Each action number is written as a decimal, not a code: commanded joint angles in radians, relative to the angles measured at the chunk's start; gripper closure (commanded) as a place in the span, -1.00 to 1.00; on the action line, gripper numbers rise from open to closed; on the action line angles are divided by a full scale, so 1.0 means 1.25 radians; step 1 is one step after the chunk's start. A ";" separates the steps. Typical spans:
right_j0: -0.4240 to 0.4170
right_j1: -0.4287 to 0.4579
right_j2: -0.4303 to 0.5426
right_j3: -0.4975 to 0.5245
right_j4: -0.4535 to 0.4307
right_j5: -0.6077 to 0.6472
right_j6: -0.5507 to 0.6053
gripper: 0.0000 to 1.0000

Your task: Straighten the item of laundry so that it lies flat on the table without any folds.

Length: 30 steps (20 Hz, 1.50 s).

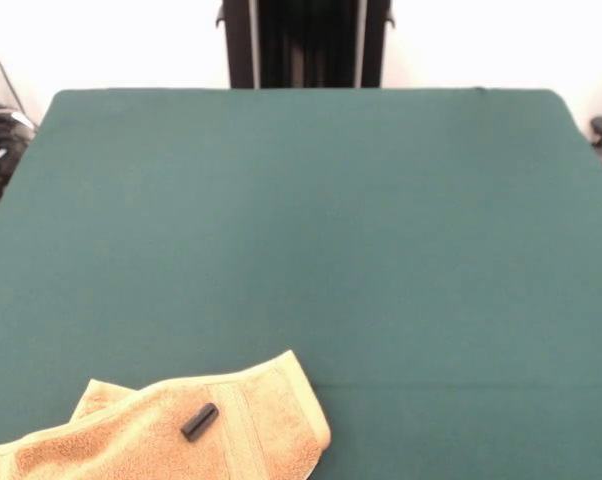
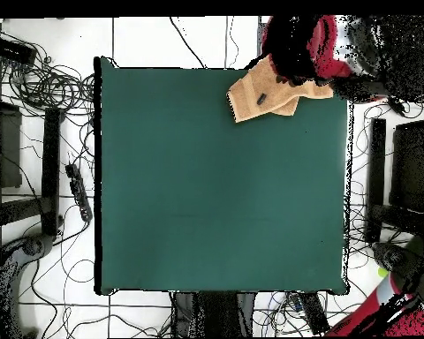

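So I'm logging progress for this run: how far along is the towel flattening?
Nothing looks done yet. The towel lies bunched at the table's edge beside the robot's arm, one corner folded under, a small black cylinder resting on it. Nothing is in hand: the gripper is closed, high above the table. Still left: grasping the towel, spreading it out and flattening every fold.

golden-orange towel (image 1: 171, 430), dark green table (image 1: 311, 230), black cylinder (image 1: 199, 421)

Small black cylinder (image 1: 199, 421) lying tilted on cloth; cables (image 2: 39, 84) tangled on floor beside table.
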State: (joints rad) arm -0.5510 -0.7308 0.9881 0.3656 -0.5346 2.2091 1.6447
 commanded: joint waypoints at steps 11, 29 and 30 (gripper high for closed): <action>0.022 0.040 -0.007 0.131 -0.035 -0.004 -0.224 1.00; 0.016 0.047 0.000 0.136 -0.028 -0.004 -0.233 1.00; 0.016 0.045 -0.001 0.139 -0.027 -0.008 -0.233 1.00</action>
State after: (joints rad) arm -0.5510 -0.7289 0.9881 0.3852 -0.5508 2.2089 1.6445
